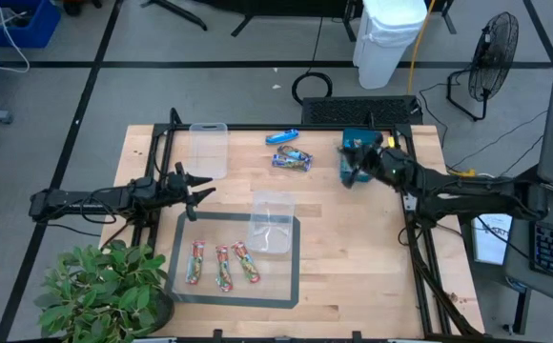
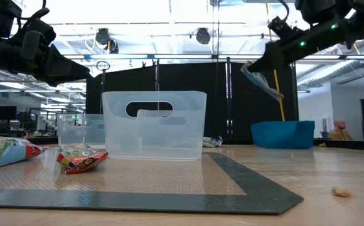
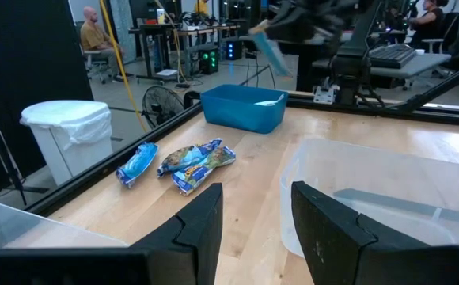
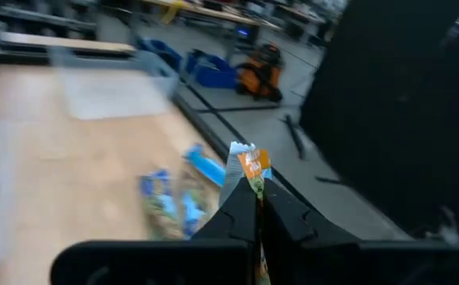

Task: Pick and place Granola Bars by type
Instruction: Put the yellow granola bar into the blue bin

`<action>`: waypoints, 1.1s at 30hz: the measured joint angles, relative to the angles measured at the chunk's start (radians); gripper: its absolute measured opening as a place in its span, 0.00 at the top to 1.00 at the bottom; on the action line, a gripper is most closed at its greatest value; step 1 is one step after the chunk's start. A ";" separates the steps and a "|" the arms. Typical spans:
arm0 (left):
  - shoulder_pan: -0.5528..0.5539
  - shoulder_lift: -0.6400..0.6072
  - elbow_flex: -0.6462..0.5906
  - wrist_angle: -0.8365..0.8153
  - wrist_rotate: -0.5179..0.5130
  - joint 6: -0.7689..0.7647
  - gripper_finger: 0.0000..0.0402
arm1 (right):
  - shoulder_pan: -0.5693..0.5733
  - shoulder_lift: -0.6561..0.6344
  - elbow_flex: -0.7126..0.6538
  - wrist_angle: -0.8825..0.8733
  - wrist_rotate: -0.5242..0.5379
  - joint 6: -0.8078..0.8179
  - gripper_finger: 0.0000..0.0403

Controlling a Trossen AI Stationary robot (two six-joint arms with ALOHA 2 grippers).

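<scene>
The right gripper (image 4: 257, 207) is pinched closed on one granola bar (image 4: 249, 165), its wrapper's crimped end and an orange patch sticking out past the two dark fingertips. In the low view this gripper (image 2: 255, 68) is well above the table with the bar (image 2: 261, 81) hanging tilted from it. From above, the right gripper (image 1: 360, 152) is over the far right part of the wooden table (image 1: 353, 248), at the teal bin (image 1: 355, 174).

Left of it, on the far side of the table, lie a bright blue bar (image 1: 282, 136) and, just nearer, a pair of tan-and-teal bars (image 1: 293, 159) touching each other.

The left gripper (image 1: 196, 187) hovers at the left side of the table with its fingers (image 3: 200, 218) spread apart and nothing between them. Beyond it is a clear plastic tub (image 1: 209, 150) on the far left.

A second clear tub (image 1: 272, 223) rests on the far right part of the dark-edged mat (image 1: 294, 276). Three red-and-green bars (image 1: 222, 265) lie side by side on the near left part of the mat, apart from the tub.
</scene>
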State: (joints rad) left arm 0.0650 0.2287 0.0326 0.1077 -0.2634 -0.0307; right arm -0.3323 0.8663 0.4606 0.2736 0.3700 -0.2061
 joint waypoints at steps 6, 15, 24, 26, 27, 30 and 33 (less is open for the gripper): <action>0.000 0.000 0.000 0.000 0.000 0.000 0.61 | -0.137 0.001 -0.039 0.023 -0.002 0.005 1.00; 0.000 0.000 0.000 0.000 0.000 0.000 0.61 | -0.335 0.001 -0.169 0.176 -0.019 0.035 1.00; 0.000 0.000 0.000 0.000 0.000 0.000 0.61 | -0.418 0.001 -0.223 0.194 -0.087 0.089 1.00; 0.000 0.000 0.000 0.000 0.000 0.000 0.61 | -0.419 0.001 -0.232 0.195 -0.087 0.090 1.00; 0.000 0.000 0.000 0.000 0.000 0.000 0.61 | -0.419 0.001 -0.237 0.194 -0.087 0.091 1.00; 0.000 0.000 0.000 0.000 0.000 0.000 0.61 | -0.419 0.002 -0.249 0.195 -0.087 0.106 1.00; 0.000 0.000 0.000 0.000 0.000 0.000 0.61 | -0.419 0.002 -0.260 0.204 -0.087 0.115 1.00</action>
State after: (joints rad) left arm 0.0650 0.2290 0.0326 0.1078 -0.2634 -0.0307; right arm -0.7517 0.8680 0.2008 0.4775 0.2832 -0.0906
